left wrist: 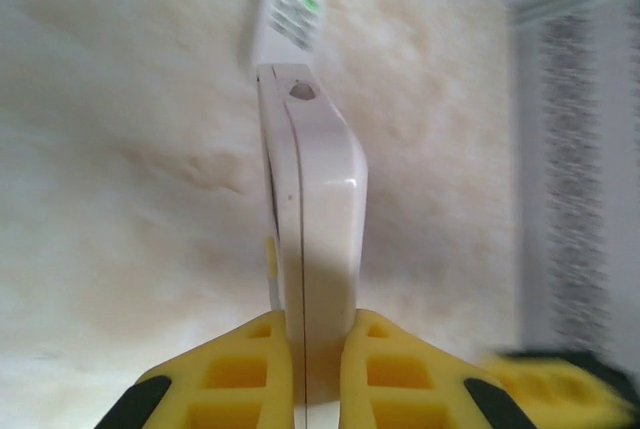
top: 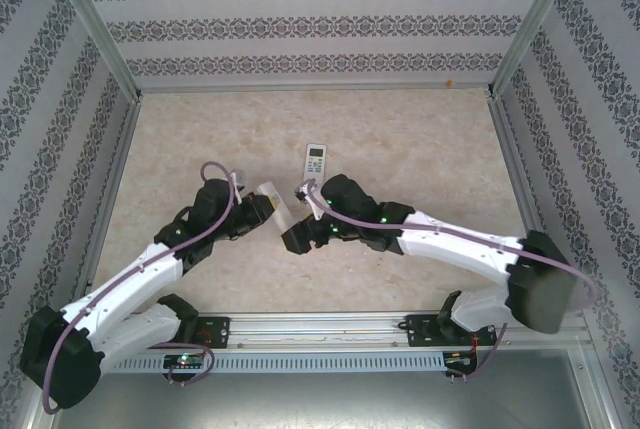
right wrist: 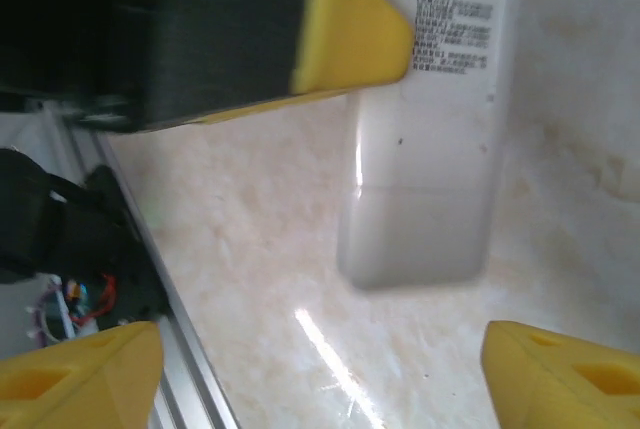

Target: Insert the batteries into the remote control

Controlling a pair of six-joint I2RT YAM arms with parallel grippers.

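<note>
remote (left wrist: pixel 322 209): white | table (top: pixel 420 149): beige marbled | walls (top: pixel 300 24): grey damask stripes

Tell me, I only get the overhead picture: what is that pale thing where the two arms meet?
Observer: The left wrist camera shows it is a white remote, clamped edge-on between the left arm's yellow fingers.
Operator: Is the other arm holding it too?
Observer: No. In the right wrist camera, the right arm's fingers stand wide apart and grip nothing; the remote's back faces that camera.
Operator: Anything on that back?
Observer: A printed label of small dark text, too blurred to read.
</note>
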